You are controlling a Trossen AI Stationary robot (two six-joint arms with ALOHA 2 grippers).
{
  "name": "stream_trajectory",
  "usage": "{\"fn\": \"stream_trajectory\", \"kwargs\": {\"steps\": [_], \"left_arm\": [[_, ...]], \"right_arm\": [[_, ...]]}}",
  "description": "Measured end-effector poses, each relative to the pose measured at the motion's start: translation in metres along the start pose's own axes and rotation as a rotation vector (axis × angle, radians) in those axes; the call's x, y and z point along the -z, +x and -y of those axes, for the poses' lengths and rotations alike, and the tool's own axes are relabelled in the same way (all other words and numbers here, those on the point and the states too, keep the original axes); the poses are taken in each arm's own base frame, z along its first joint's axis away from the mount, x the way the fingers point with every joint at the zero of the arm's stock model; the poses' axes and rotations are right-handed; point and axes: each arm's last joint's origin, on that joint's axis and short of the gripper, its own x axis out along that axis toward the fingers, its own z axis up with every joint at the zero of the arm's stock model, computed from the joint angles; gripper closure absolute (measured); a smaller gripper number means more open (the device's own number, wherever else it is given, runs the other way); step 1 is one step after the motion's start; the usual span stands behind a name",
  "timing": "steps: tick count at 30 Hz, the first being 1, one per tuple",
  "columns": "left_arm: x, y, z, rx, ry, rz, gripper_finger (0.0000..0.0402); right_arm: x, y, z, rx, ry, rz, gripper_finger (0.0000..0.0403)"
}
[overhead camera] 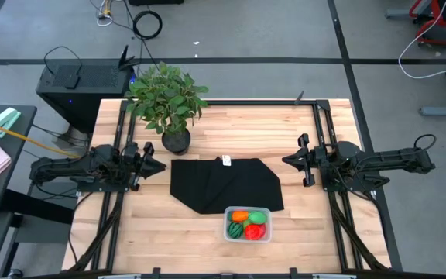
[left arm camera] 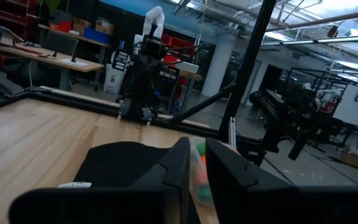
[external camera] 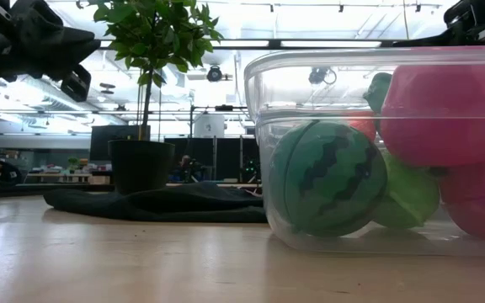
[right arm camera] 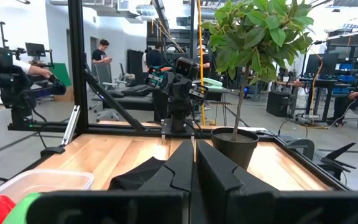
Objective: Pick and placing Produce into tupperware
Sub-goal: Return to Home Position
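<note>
The tub [overhead camera: 225,223] sits near the front edge of the table [overhead camera: 145,225], against the front right corner of the black cloth [overhead camera: 223,184] - touching it or very nearly. It lies between the two arms, somewhat nearer the right one. All of the toy produce [overhead camera: 247,224] in view lies inside it. From above, an orange piece [overhead camera: 240,216] and a light green piece [overhead camera: 259,218] show at the back. A dark striped green ball [overhead camera: 237,229] and a red piece [overhead camera: 255,231] show at the front. In the low view the striped ball [external camera: 327,178] rests on the tub's floor against the clear wall [external camera: 263,151], with the light green piece [external camera: 409,199] beside it and a red piece [external camera: 453,114] higher up.

The left claw [overhead camera: 159,165] hangs at the left side of the table, just off the cloth's left edge, pointing toward the middle. Its fingers [left arm camera: 166,171] are drawn close, with only a narrow slit between them, and pinch nothing. The right claw [overhead camera: 285,161] mirrors it on the right side, just off the cloth's right edge. Its fingers [right arm camera: 173,168] are pressed together - nothing is held.

A potted plant [overhead camera: 167,97] stands at the back left of the cloth, near the left claw. Beyond the table, a person [right arm camera: 102,55] stands in the room.
</note>
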Motion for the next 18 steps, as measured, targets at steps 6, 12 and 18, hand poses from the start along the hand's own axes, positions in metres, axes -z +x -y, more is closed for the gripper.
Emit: {"fn": "stream_trajectory", "kwargs": {"steps": [6,12,18], "left_arm": [[-0.0001,0.0000,0.0000,0.000,0.000,0.001,0.0341],[-0.0001,0.0000,0.0000,0.000,0.000,0.001,0.0349],[0.0026,0.0000,-0.0010,-0.012,0.113,-0.027,0.0349]], "right_arm": [[0.0000,0.0000,0.0000,0.000,0.000,0.000,0.0376],[0.0000,0.0000,0.0000,0.000,0.000,0.000,0.0376],[0.0000,0.0000,0.0000,0.000,0.000,0.000,0.0376]]}}
